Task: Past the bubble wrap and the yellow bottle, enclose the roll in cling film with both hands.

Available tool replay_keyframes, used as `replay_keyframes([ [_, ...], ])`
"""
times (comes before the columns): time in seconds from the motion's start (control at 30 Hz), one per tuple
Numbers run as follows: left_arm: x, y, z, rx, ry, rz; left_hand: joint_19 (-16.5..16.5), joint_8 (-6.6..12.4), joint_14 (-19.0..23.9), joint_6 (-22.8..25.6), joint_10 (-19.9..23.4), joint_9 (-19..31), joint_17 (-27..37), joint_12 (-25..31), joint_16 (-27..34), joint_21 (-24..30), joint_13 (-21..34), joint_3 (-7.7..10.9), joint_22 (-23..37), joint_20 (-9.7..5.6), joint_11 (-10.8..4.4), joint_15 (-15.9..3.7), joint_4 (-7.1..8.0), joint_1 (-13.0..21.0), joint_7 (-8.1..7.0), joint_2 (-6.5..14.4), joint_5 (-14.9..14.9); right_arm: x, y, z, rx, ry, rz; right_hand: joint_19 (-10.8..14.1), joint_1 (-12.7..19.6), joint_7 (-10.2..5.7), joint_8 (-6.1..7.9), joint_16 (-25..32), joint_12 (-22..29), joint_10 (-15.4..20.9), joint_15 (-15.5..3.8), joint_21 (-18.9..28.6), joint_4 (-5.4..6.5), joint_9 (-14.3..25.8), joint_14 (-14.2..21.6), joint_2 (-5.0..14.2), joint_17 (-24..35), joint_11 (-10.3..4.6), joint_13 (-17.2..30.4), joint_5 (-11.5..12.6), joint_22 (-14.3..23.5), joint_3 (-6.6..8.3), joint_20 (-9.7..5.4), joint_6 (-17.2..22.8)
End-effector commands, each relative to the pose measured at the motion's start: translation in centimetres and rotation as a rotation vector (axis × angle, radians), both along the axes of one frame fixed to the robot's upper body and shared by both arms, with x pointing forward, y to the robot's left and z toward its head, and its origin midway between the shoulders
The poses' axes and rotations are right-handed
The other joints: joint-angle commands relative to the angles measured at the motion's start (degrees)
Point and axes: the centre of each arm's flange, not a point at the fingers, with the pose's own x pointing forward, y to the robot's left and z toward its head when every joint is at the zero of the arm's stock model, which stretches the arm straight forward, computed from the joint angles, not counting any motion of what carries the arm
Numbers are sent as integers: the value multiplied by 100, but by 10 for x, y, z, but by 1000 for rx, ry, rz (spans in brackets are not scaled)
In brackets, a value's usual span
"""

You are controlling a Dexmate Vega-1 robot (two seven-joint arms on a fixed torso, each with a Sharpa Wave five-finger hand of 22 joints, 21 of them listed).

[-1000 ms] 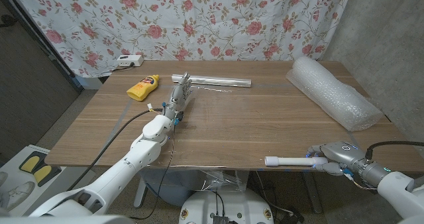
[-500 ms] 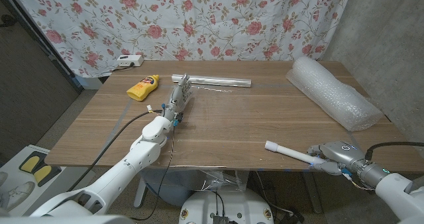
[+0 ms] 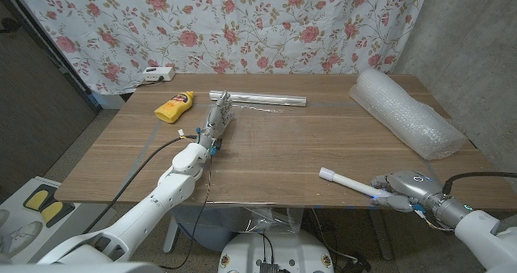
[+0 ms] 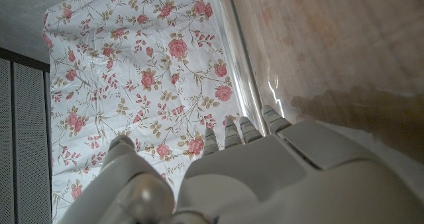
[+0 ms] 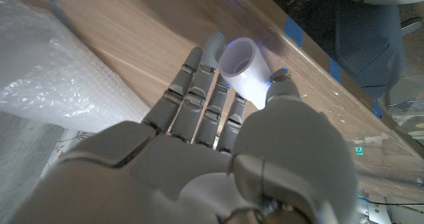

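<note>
A long cling film roll (image 3: pixel 258 99) lies across the far side of the table, with a clear sheet of film (image 3: pixel 242 156) drawn from it toward the front edge. My left hand (image 3: pixel 218 115) reaches toward that roll with straight fingers and holds nothing; in the left wrist view the fingertips (image 4: pixel 242 128) point at the roll (image 4: pixel 240 71). At the front right, my right hand (image 3: pixel 401 186) grips a white tube (image 3: pixel 343 179) that sticks out to the left, angled away from the edge. The right wrist view shows the tube (image 5: pixel 242 68) between thumb and fingers (image 5: pixel 199 91).
A bubble wrap roll (image 3: pixel 408 119) lies at the right side of the table, and a yellow bottle (image 3: pixel 175 106) lies at the far left. A white power strip (image 3: pixel 157 74) sits on the table's far left corner by the floral curtain. Blue tape (image 5: pixel 292 29) marks the front edge.
The white tube's free end has swung away from the front edge, from lying along it to pointing up-left. The right hand shifted slightly with it. The left hand has not moved.
</note>
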Motion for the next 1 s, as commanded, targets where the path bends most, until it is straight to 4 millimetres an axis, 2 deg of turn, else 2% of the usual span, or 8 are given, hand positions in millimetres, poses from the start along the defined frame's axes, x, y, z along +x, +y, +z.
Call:
replay_keyframes([
  [0.03,-2,7,3,-4,-7,8,4,23,-26,34,23,10,8,29,51,-18,14,-16,17,-24,-32,1,12,-26,-1,17,19,-6,5,31,16,-160,7,-11,67,-124,-102,-18,50,584,-615,83,987,-28,73,182,114,-638,60,51,41,1361,-256,22],
  [0.2,-4,7,5,-6,-14,3,4,24,-28,39,31,10,9,33,50,-17,14,-19,17,-25,-25,-3,13,-31,2,19,20,-6,6,40,23,-225,17,-71,253,-174,-281,-118,14,364,-609,201,897,-61,-9,178,242,-633,117,44,82,1603,-258,-110],
  [0.27,-4,7,6,-9,-14,7,4,23,-26,40,37,9,9,35,51,-17,14,-20,17,-25,-23,-1,13,-33,2,20,20,-5,7,41,22,-252,23,-65,307,-191,-398,-187,32,206,-603,319,938,-76,-25,217,320,-633,225,33,125,1769,-262,-174],
  [0.3,-3,7,6,-8,-13,3,4,23,-26,40,37,9,9,35,51,-17,14,-21,17,-24,-25,-1,14,-34,1,21,20,-5,7,42,26,-263,24,-46,313,-191,-469,-226,62,55,-599,452,1033,-37,34,214,399,-638,342,14,177,1923,-275,-203],
  [0.43,-4,8,7,-7,-13,11,5,23,-23,41,38,9,9,36,52,-17,14,-22,17,-25,-27,-4,14,-36,2,23,20,-2,7,44,35,-287,39,125,376,-218,-571,-171,55,-295,-606,745,1073,78,256,198,607,-619,513,-16,282,2121,-360,-292],
  [0.67,-4,7,9,-7,-14,12,9,25,-15,49,36,9,9,35,56,-15,14,-25,17,-30,-21,-1,17,-43,1,28,21,6,6,51,50,-321,65,180,419,-241,-581,-149,50,-246,-605,917,1065,153,339,173,737,-616,470,-36,353,2208,-418,-227],
  [0.8,-5,6,11,-2,-21,13,12,24,-18,50,33,9,10,33,54,-14,14,-27,17,-30,-23,1,18,-46,5,31,22,9,6,57,59,-343,77,186,423,-235,-593,-154,48,-166,-603,984,1064,158,354,158,785,-594,410,-48,380,2229,-485,-173],
  [1.0,-6,8,11,-7,-20,26,12,22,-18,48,35,9,10,34,54,-14,14,-29,17,-28,-26,2,21,-52,8,37,22,14,4,61,60,-364,90,173,425,-237,-609,-158,52,-155,-603,1025,1062,155,364,149,818,-581,404,-55,397,2241,-497,-143],
])
